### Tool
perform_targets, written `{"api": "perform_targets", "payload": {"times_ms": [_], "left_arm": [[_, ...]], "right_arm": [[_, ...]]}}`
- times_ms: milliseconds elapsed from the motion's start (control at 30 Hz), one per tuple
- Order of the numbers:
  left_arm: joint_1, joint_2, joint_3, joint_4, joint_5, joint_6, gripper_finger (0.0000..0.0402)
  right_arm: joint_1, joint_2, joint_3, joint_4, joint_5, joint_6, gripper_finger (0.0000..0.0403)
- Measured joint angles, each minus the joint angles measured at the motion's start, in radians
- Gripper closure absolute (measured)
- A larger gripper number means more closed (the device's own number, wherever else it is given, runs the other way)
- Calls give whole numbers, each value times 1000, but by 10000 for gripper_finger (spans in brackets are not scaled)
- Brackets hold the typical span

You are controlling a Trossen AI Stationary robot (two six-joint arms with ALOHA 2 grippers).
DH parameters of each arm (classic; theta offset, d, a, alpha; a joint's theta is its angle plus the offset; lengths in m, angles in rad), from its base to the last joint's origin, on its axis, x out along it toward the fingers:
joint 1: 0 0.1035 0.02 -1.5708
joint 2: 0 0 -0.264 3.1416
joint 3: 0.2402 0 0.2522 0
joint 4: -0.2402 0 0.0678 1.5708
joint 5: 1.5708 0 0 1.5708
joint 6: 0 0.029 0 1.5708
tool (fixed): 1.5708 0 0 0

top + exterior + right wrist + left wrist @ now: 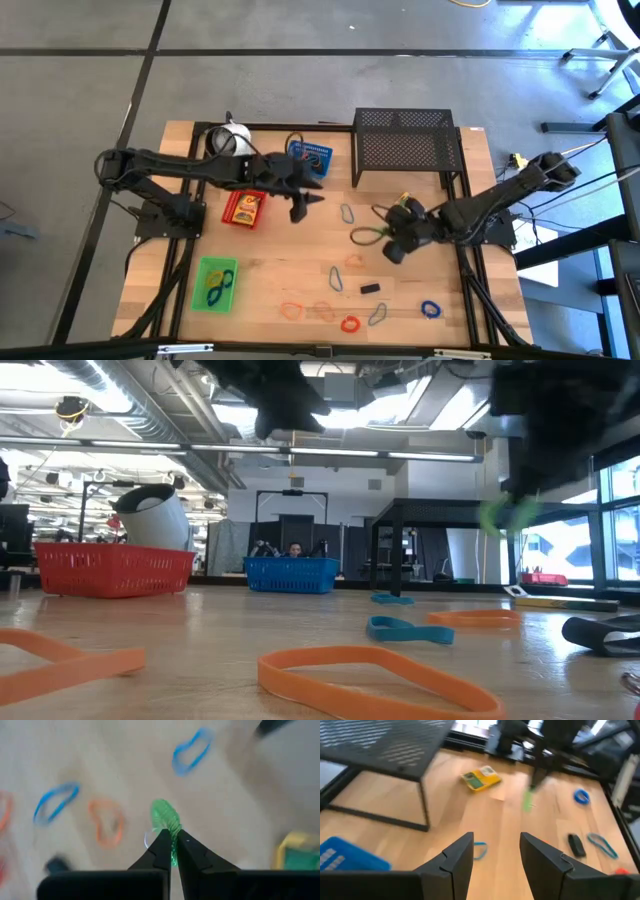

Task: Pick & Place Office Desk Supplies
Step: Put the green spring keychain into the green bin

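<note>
Right pincer [172, 841] of mine is clamped on a green band loop [165, 816], lifted off the table [270, 268] near the yellow box [481, 778]. Its free end sticks out beyond my fingertips; the long axis runs along my fingers. My left pincer [496, 851] hovers with its fingers apart, holding nothing, beside the red tray [243, 209].

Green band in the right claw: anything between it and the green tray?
Nothing tall. The right claw pinches the green band above the table; only flat loops like a blue band lie toward the green tray.
</note>
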State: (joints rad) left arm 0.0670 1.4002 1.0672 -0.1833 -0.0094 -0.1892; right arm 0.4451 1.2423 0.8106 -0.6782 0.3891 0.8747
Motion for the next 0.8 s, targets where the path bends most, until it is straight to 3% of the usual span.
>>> {"api": "perform_targets", "payload": {"times_ms": [167,300,533,800], "left_arm": [[-91,0,0,1,-102,59,247],[-147,0,0,8,-172,63,243],[-218,1,0,95,-174,39,208],[-242,17,-1,260,-188,24,178]], "right_arm": [[-92,-1,61,84,41,-173,386],[-147,-1,85,262,-20,-345,385],[-201,-1,91,554,-216,-525,384],[-214,-1,91,645,-224,-600,384]]}}
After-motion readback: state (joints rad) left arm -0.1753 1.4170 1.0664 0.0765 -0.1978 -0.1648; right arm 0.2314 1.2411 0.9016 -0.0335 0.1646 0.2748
